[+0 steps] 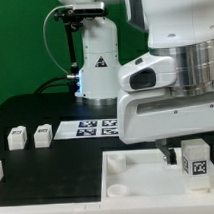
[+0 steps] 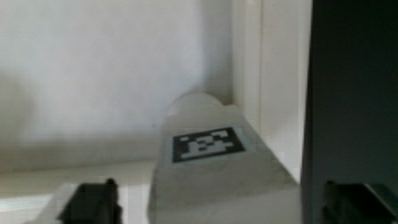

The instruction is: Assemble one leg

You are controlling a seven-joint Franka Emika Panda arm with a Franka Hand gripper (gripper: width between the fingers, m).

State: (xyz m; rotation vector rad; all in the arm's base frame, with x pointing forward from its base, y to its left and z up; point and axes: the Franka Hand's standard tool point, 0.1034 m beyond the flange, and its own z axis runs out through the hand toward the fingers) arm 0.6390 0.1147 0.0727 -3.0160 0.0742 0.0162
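My arm [image 1: 169,68] comes in from the exterior view's right, wrist bent down, so that my gripper [image 1: 185,150] points straight down over the panel [image 1: 137,174]. The leg [image 1: 194,160] stands upright between my fingers [image 1: 165,151], tag toward the exterior camera, at the panel's end on the exterior view's right. In the wrist view the leg [image 2: 214,150] runs away from my gripper [image 2: 214,205] with its tag face showing. A finger [image 2: 89,200] shows on either side of it, and a narrow gap is visible between each finger and the leg. I therefore report the jaws as spread, bracketing the leg and not pressing it. I cannot tell whether the leg's foot is seated in a socket, as its lower end is hidden. On the panel's other end, two round sockets [image 1: 117,163] are visible and both hold nothing. Two loose legs [image 1: 16,139] lie side by side on the black table [image 1: 48,182], well apart from the panel. The marker board [image 1: 96,126] lies flat just behind the panel.
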